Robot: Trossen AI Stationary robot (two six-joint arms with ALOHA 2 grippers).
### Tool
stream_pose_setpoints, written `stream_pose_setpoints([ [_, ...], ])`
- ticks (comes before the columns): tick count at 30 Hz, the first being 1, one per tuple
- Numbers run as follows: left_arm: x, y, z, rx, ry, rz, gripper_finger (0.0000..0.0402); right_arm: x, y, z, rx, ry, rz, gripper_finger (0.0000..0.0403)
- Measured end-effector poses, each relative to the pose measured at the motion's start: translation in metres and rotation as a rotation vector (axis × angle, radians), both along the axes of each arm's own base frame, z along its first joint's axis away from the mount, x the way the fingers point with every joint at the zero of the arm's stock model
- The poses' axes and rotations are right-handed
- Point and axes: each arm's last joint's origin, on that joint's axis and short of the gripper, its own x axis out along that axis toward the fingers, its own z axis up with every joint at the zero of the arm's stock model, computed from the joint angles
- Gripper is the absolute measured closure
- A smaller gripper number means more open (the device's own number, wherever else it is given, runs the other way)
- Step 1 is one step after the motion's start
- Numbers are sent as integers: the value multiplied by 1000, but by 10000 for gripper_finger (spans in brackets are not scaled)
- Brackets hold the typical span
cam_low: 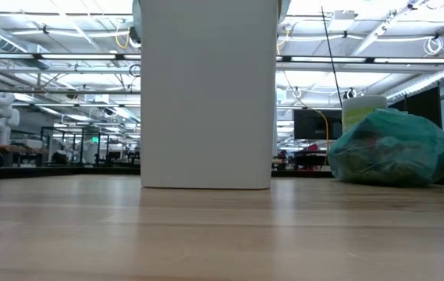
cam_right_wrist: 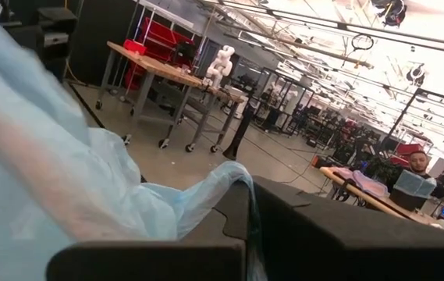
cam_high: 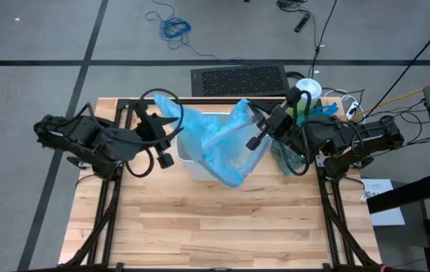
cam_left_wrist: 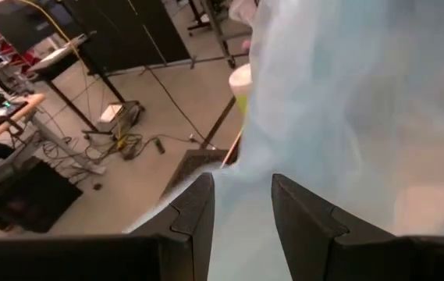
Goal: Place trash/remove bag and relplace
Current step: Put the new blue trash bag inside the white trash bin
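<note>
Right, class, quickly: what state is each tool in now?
Left tool: open, thin pale sky-blue plastic bag between its fingers.
Right tool: shut on the bag.

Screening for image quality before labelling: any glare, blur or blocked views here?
High view: even light, sharp. Low view: ceiling lights blow out the top; the white bin fills the centre, both grippers are out of frame; the tied green bag is clear. Left wrist view: the blue bag is close, washed out and soft. Right wrist view: blue bag blurred in front, bright ceiling glare.
</note>
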Motion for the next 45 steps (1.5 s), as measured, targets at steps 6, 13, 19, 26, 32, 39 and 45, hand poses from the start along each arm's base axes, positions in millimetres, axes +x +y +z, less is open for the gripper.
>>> stream_pose_setpoints([
  [6, -8, -4, 13, -4, -43, -17, 276, 0, 0, 0, 0, 0, 0, 403],
  [13, -23, 33, -1, 73, 53, 333, 284, 0, 0, 0, 0, 0, 0, 403],
  [19, -20, 65, -26, -62, 171, 462, 349, 0, 0, 0, 0, 0, 3, 403],
  [26, 14, 61, -58, -178, 223, 258, 396, 0, 0, 0, -1, 0, 4, 403],
  [32, 41, 53, -75, -286, 153, 5, 400, 0, 0, 0, -3, 1, 4, 403],
  [39, 57, 49, -84, -338, 141, -100, 400, 0, 0, 0, -3, 1, 4, 403],
  [45, 82, 48, -107, -331, 248, -126, 401, 0, 0, 0, -2, 0, 4, 403],
])
